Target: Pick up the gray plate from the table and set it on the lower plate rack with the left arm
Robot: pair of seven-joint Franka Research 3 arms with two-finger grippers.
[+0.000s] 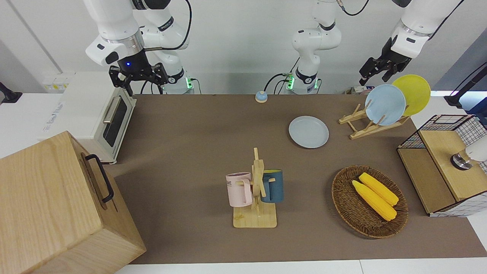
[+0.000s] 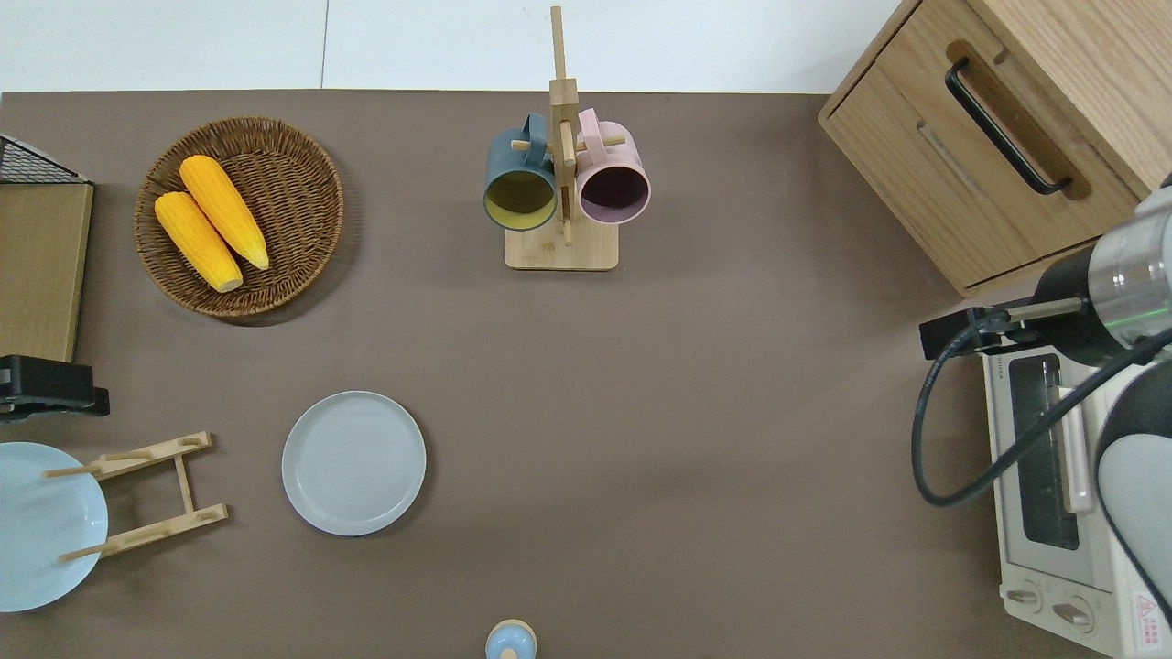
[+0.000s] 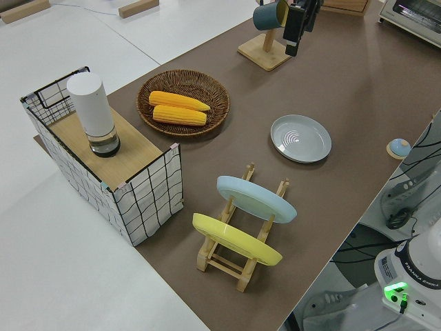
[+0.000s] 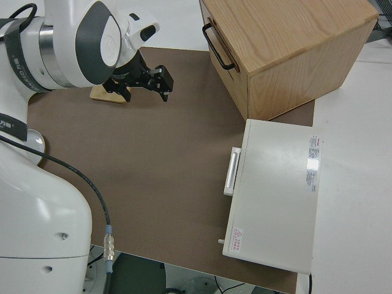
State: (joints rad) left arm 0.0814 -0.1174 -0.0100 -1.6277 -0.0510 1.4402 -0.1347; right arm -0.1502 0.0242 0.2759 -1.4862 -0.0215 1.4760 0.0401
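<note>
The gray plate lies flat on the brown table, also seen in the overhead view and the left side view. Beside it, toward the left arm's end, stands the light-wood plate rack. A light blue plate and a yellow plate stand in its higher slots; its lower end by the gray plate holds nothing. My left gripper hangs open and empty in the air over the table's edge by the rack. My right arm is parked, its gripper open.
A wicker basket holds two corn cobs. A wooden mug stand carries a pink and a blue mug. A wire shelf stands at the left arm's end. A toaster oven and wooden cabinet stand at the right arm's end. A small bell sits nearest the robots.
</note>
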